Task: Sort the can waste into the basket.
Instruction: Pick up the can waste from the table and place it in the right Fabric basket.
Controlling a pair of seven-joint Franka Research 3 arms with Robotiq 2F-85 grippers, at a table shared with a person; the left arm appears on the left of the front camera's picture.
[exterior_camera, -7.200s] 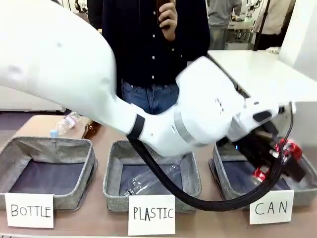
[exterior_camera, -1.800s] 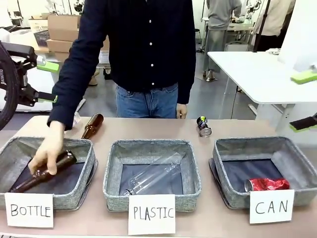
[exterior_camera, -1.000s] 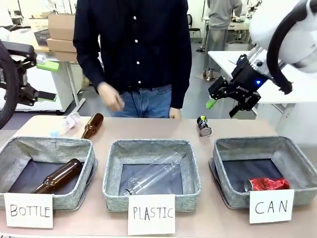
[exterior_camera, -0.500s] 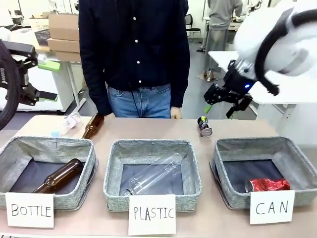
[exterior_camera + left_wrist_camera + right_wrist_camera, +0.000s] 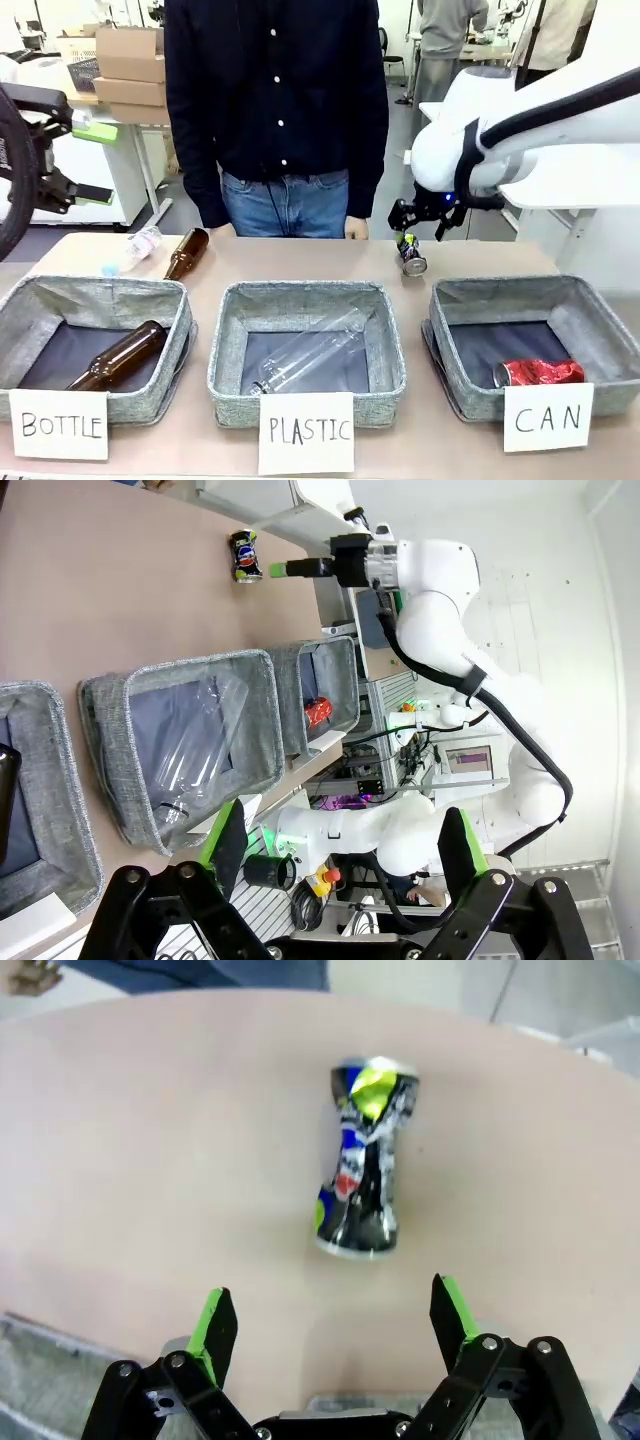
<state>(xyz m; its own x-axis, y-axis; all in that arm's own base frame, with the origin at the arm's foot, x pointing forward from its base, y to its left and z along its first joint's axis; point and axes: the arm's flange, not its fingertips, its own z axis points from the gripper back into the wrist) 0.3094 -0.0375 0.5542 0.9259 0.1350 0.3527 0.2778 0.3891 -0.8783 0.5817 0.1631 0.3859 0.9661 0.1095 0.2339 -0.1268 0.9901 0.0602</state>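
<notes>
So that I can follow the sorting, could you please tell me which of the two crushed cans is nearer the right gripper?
The dark can with multicoloured print, lying on the table; the red one is in the CAN bin.

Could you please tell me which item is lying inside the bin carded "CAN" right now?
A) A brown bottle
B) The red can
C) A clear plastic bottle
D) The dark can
B: the red can lies crushed on its side inside the CAN bin.
</notes>
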